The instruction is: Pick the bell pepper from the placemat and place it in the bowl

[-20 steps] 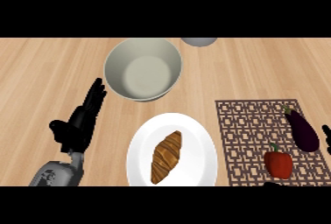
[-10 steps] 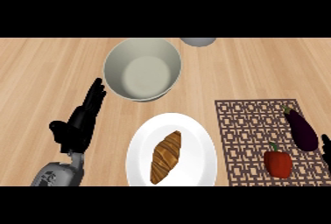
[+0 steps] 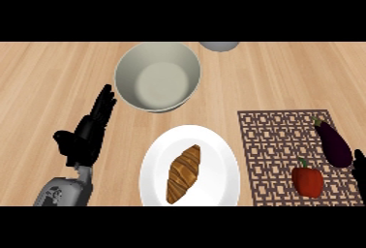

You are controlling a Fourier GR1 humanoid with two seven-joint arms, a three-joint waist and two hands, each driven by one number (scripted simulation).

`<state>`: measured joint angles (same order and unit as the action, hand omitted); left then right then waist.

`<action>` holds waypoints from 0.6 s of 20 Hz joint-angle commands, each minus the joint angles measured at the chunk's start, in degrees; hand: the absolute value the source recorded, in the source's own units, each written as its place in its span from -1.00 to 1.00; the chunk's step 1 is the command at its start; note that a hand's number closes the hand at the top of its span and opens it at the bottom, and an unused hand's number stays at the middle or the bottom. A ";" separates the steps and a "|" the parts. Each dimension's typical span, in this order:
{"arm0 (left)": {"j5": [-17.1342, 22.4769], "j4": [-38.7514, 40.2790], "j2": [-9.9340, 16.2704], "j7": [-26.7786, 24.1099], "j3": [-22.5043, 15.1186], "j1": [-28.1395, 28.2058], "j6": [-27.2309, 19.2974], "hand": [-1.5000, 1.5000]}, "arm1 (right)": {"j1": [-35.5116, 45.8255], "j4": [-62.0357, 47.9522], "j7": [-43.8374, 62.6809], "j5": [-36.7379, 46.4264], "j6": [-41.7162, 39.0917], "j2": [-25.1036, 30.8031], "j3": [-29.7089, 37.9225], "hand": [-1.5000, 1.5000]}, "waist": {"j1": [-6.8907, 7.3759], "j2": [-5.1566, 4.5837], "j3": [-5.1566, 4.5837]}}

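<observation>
The bell pepper (image 3: 308, 180) is seen lying on the placemat (image 3: 275, 145), beside an eggplant (image 3: 333, 143). The left hand (image 3: 87, 133) is held spread; the right hand's (image 3: 358, 167) fingers cannot be judged.
</observation>
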<state>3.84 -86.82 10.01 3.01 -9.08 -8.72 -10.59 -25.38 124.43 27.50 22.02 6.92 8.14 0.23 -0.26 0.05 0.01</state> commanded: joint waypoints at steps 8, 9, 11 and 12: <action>-1.96 -1.13 -2.15 2.16 1.86 -0.30 2.12 0.00 | 0.23 -10.33 -10.17 0.25 2.77 -6.59 -0.60 -1.00 | 0.01 0.00 0.00; -0.26 -3.75 -0.59 2.18 3.20 1.84 4.51 0.00 | 3.51 -12.91 -9.63 -2.34 1.24 -4.77 2.73 -1.00 | 0.18 -0.01 0.00; -1.30 -2.07 -1.01 6.11 3.98 -4.51 3.38 0.00 | 3.18 -13.72 -11.14 -0.33 2.53 -5.76 1.52 -1.00 | 0.03 -0.02 0.00; -2.58 0.09 -2.37 -1.68 2.81 2.36 3.57 0.00 | 2.99 -15.86 -13.15 -0.26 3.43 -7.04 0.86 -1.00 | 0.13 -0.03 -0.01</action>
<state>2.26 -87.72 8.31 4.04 -6.59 -8.63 -7.76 -23.36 112.89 17.77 21.47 8.86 2.88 1.20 -0.20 0.03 0.01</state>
